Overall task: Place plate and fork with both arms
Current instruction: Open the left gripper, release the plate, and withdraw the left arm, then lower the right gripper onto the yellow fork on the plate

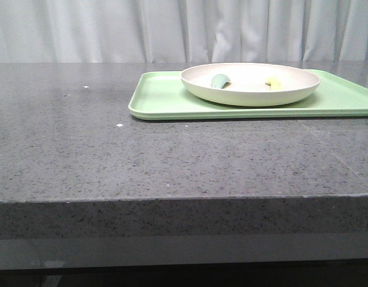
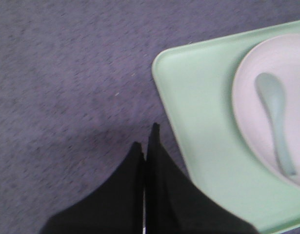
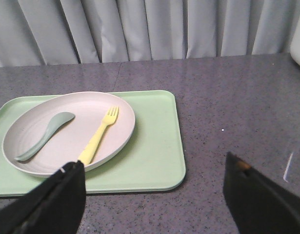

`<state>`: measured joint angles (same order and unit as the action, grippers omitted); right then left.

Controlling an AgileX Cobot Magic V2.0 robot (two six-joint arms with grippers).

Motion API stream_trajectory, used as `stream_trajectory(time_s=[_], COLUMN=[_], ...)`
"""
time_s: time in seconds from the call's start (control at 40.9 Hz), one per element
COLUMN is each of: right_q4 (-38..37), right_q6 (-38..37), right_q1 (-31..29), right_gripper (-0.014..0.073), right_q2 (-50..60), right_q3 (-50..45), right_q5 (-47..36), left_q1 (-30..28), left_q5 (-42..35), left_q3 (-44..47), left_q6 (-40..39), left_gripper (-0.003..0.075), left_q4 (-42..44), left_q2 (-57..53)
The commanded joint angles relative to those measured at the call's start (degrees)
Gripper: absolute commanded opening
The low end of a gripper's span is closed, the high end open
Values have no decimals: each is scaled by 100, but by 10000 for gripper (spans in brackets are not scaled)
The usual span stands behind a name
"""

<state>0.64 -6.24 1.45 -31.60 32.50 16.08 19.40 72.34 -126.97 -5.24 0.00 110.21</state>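
Plate (image 1: 251, 84) sits on the green tray (image 1: 166, 98), far right part of the grey table (image 1: 112, 155) in the front view. Fork (image 3: 98, 134) lies inside the plate, tines toward the curtain (image 3: 150, 29), handle end resting on the near rim. A green spoon (image 3: 45, 135) lies in the plate too, beside the fork but not touching it — 2 utensils in 1 dish.

Left gripper (image 2: 146, 146): fingers pressed together, clenched on nothing, hanging over bare table just beside the tray's corner. Right gripper (image 3: 154, 192): spread wide, released, empty, pointed at the tray's near edge with the fork handle just ahead of its left finger (image 3: 59, 195). Neither arm shows in the front view.

Looks like the end — plate and fork already placed.

Risks if they are picked up again:
- Fork is thin and flat against the dish; a pinch coming straight down may scrape the plate and skid off the handle, or shove the plate across the slick tray.
- Wrong pick: spoon is close by and similar in shape, so an offset approach could catch it instead.
- Left gripper has to open before taking the plate rim; closed as it is, it would only push the plate or tray.
- Lifting the plate with utensils still in it could tip them out.
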Motion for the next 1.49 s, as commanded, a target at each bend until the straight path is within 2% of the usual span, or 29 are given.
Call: stream_trajectory(time_s=[0.0,0.196,0.587,0.88,1.002,1.222,1.467], right_q4=[-2,-2,-2,-2,-2,-2,-2], right_q6=[54,54,54,54,54,54,54], right_q1=[6,6,6,6,6,138,1178], right_gripper=[601,601,601,601,601,601,601], right_q2=[-44,-44,-44,-129,-502,-1681,-3377], right_q3=[181,181,181,200,401,1151,2452], right_q5=[-427,-427,-427,-471,-462,-442,-242], left_q1=[-47,-368,-1945,-2064,-2064,-2064,-2064], left_q5=[-55,-912,-2883,-4569,-4863,-4885,-4821], left_q3=[644,2502,6043,8268,8846,9344,9454], left_q6=[-113,-350,-416,-416,-416,-351,-351], left_gripper=[-18,-18,-18,-18,-18,-18,-18], left_q4=[519,743,733,444,418,437,437], left_q2=[-857,-2248,-4698,-6912,-7755,-8747,-8981])
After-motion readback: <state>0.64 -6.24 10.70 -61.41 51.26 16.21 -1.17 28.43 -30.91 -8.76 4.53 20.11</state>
